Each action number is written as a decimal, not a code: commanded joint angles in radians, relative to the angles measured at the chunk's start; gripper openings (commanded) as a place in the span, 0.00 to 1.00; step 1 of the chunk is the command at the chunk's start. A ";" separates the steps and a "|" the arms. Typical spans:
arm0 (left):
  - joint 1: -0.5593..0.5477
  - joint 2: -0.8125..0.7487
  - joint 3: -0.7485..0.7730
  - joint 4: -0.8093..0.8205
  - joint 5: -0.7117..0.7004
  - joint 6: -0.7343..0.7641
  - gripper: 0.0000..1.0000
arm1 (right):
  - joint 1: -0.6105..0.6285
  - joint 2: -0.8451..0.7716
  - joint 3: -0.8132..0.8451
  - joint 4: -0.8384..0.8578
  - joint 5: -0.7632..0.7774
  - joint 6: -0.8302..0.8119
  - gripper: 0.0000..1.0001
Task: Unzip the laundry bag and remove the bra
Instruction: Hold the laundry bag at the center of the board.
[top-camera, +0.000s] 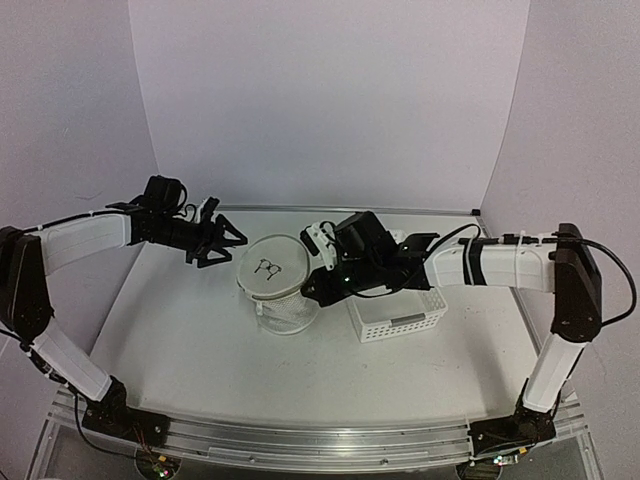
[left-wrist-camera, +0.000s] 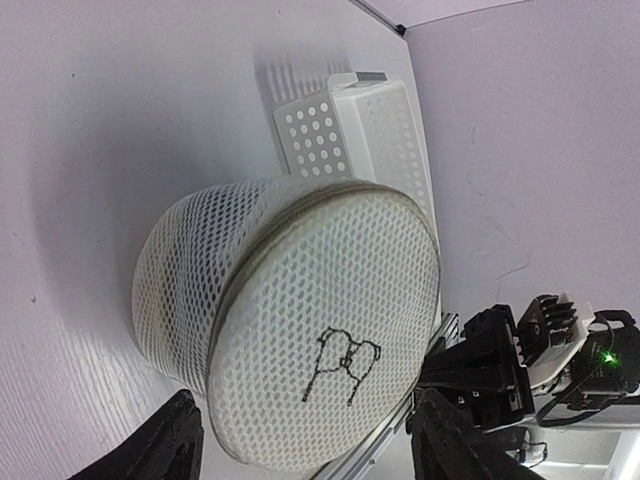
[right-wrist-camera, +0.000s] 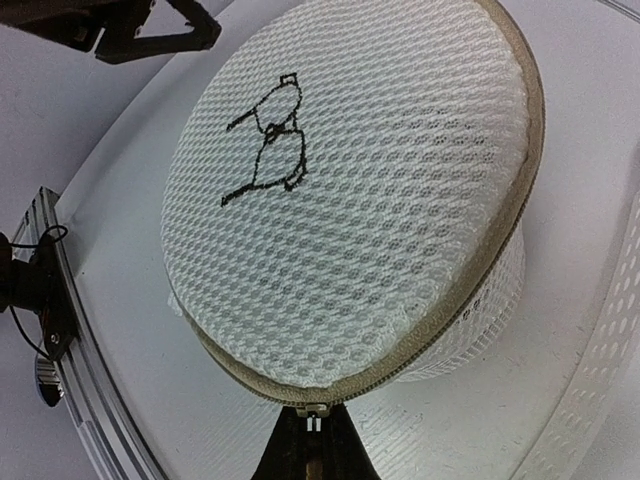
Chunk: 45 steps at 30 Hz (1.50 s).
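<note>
The laundry bag (top-camera: 272, 268) stands upright as a white mesh cylinder mid-table, its lid with a black mark facing up. It also shows in the left wrist view (left-wrist-camera: 300, 300) and the right wrist view (right-wrist-camera: 350, 180). Its tan zipper runs closed around the lid rim. My right gripper (top-camera: 314, 278) is at the bag's right rim, its jaws together (right-wrist-camera: 313, 428) on the zipper pull (right-wrist-camera: 313, 409). My left gripper (top-camera: 222, 243) is open and empty just left of the bag, its fingers (left-wrist-camera: 175, 445) pointing toward the lid's left edge. The bra is not visible.
A white perforated plastic basket (top-camera: 400, 315) sits right of the bag under my right arm, and it also shows in the left wrist view (left-wrist-camera: 360, 130). The table's metal front rail (right-wrist-camera: 60, 340) runs along the near edge.
</note>
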 joint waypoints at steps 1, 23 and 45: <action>-0.004 -0.078 -0.058 -0.002 -0.001 -0.057 0.73 | 0.005 0.047 0.072 0.054 0.027 0.093 0.00; -0.092 -0.132 -0.308 0.343 0.070 -0.395 0.77 | 0.027 0.181 0.244 0.137 0.041 0.224 0.00; -0.106 0.007 -0.283 0.524 0.018 -0.530 0.50 | 0.083 0.074 0.132 0.176 0.062 0.135 0.00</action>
